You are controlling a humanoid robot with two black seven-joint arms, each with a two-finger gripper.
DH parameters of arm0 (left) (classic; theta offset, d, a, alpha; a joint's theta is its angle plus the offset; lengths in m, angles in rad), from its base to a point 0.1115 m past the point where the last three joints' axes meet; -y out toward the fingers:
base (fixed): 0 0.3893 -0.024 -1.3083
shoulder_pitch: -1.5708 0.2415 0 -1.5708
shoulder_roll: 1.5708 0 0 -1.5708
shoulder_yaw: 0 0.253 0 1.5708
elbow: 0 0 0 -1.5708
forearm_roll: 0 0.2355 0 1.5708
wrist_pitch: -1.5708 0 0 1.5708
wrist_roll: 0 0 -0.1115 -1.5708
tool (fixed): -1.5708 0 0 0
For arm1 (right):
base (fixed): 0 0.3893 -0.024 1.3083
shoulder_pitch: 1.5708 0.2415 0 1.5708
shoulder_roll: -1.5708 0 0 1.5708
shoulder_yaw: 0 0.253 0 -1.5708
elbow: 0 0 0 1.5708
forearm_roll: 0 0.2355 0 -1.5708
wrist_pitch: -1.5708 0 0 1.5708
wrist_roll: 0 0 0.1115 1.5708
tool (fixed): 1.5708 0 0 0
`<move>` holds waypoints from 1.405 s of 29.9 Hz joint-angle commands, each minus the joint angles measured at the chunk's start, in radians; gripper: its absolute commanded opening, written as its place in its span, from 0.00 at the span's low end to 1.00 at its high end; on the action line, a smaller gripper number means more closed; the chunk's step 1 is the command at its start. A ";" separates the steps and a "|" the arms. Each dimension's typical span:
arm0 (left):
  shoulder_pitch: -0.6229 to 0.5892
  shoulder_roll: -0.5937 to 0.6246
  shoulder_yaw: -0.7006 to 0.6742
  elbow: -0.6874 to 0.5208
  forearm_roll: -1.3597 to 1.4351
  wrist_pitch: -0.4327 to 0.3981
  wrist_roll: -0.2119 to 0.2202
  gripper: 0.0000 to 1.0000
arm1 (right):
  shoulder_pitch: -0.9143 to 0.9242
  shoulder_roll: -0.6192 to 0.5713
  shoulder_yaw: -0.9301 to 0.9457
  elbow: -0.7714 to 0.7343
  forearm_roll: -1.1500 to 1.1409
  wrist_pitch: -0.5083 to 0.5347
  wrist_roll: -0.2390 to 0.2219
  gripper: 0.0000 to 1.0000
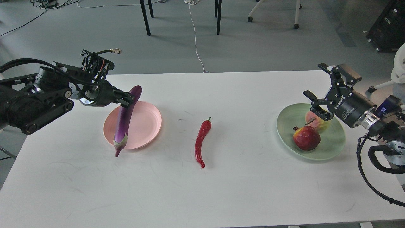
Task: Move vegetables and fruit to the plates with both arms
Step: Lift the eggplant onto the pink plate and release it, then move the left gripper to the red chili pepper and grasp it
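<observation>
My left gripper (129, 98) is shut on the upper end of the purple eggplant (124, 122), which hangs stem end down in front of the pink plate (148, 125). The red chili pepper (201, 142) lies on the white table near the middle. The mint green plate (332, 144) at the right holds the dark-red pomegranate-like fruit (306, 138) and the yellow-green fruit with a pink blush (320, 123). My right gripper (316, 96) is open and empty, just above the far edge of the green plate.
The white table (240, 183) has its far edge behind the plates. Chair and table legs (218, 17) and cables stand on the grey floor beyond. A black case (387, 25) is at the far right.
</observation>
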 commanded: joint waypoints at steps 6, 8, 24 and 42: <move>0.021 -0.041 0.000 0.064 -0.001 0.000 0.000 0.24 | 0.000 0.004 0.000 0.000 -0.008 -0.001 0.000 0.98; 0.022 -0.049 0.000 0.076 -0.001 0.000 -0.002 0.27 | 0.000 0.002 0.001 0.000 -0.008 0.000 0.000 0.98; -0.031 -0.059 -0.018 0.011 -0.011 0.000 -0.054 0.90 | -0.009 -0.003 0.001 0.004 -0.008 0.000 0.000 0.98; 0.011 -0.339 -0.096 -0.164 -0.332 0.068 0.271 0.92 | -0.025 -0.006 0.001 0.006 -0.014 -0.001 0.000 0.98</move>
